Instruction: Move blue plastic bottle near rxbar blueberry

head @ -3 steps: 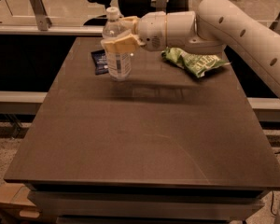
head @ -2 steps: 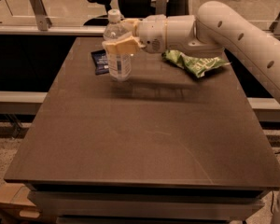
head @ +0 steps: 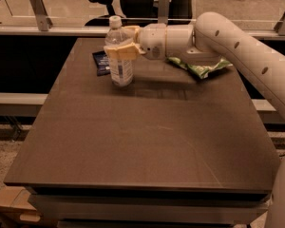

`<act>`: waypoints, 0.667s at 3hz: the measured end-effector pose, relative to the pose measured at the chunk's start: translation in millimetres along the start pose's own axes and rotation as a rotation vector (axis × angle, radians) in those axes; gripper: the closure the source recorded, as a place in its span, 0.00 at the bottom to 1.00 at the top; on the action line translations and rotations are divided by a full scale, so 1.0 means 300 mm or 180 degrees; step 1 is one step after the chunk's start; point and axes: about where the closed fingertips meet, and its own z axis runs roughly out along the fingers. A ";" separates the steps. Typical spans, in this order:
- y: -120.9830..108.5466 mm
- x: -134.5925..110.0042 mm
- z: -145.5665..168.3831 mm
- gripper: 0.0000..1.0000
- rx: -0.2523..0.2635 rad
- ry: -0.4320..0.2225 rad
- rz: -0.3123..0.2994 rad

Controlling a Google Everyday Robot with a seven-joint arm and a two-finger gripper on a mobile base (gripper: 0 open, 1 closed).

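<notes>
Clamped in the gripper point(head: 118, 51), the blue plastic bottle point(head: 121, 73) has been lowered beside the rxbar blueberry point(head: 100, 63); only release is left

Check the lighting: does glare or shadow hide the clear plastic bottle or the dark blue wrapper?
Camera view: warm amber cast overall; no strong glare on the clear bluish plastic bottle, clamped below its cap by the gripper; the small dark blue snack wrapper blends into the dark brown table; a soft shadow lies right of the bottle.
</notes>
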 end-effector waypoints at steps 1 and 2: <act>-0.002 -0.003 0.005 1.00 -0.0011 0.0014 0.0017; -0.003 -0.015 0.003 0.82 -0.0011 0.0014 0.0018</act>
